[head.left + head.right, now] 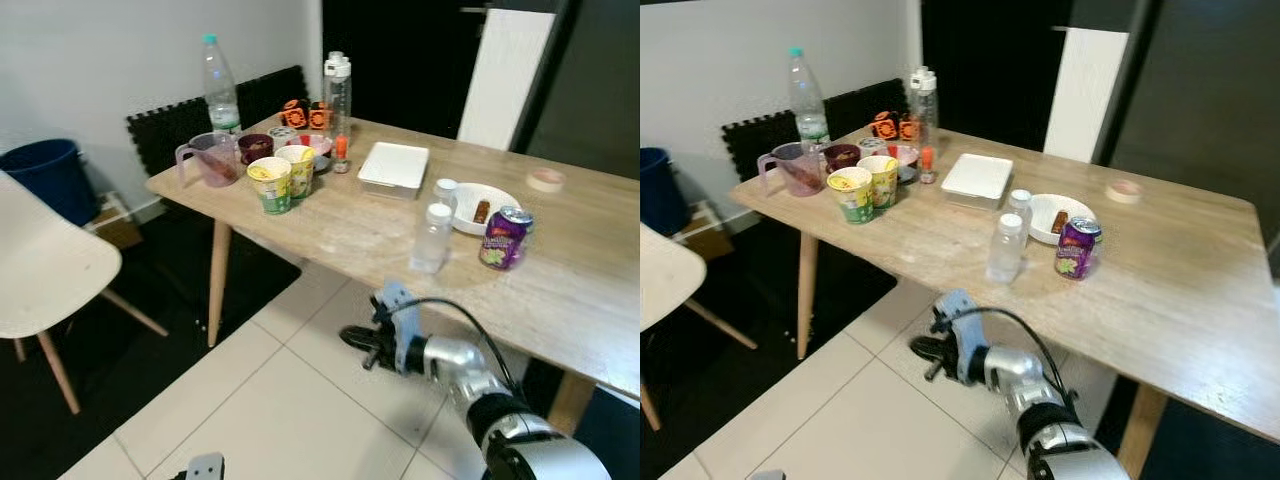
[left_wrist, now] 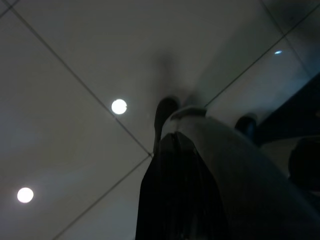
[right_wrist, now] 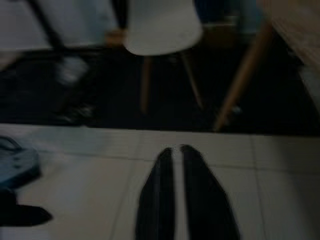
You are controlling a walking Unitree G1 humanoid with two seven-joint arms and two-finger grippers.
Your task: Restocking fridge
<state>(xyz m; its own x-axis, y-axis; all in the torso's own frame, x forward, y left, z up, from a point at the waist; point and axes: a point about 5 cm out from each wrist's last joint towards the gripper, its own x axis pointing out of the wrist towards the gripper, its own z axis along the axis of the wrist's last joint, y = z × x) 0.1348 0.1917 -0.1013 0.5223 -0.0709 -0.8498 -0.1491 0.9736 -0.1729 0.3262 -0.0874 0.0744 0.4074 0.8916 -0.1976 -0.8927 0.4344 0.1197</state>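
While we've got a decent look at the wooden table (image 1: 560, 290) from the head cameras, its far right end runs out of frame. The stuff that'd go in a fridge is all sitting on top: a purple drink can (image 1: 505, 238) near the front edge, a small clear bottle (image 1: 432, 238) just beside it, a second little bottle (image 1: 445, 192) behind that, and a white plate (image 1: 497, 202) with something brown on it we can't identify. Further back there's a white lidded container (image 1: 393, 168), two instant noodle cups (image 1: 283, 176) touching each other, a clear measuring jug (image 1: 208, 159), a tall water bottle (image 1: 220, 92) and a tall clear flask (image 1: 338, 92); the small jars crowded behind the cups are too jumbled to sort out. Our right gripper (image 1: 358, 338) hangs low in front of the table, over the white floor tiles (image 1: 260, 400), and in its wrist view the two black fingers (image 3: 160, 200) are slightly apart with nothing between them, though that shot is blurry. A white chair (image 1: 45, 265) is cut off at the left. The left wrist view is really dark: we see the left gripper (image 2: 172, 200) as a dark mass over tiles with two light reflections, and we can't tell whether its fingers are apart or closed.
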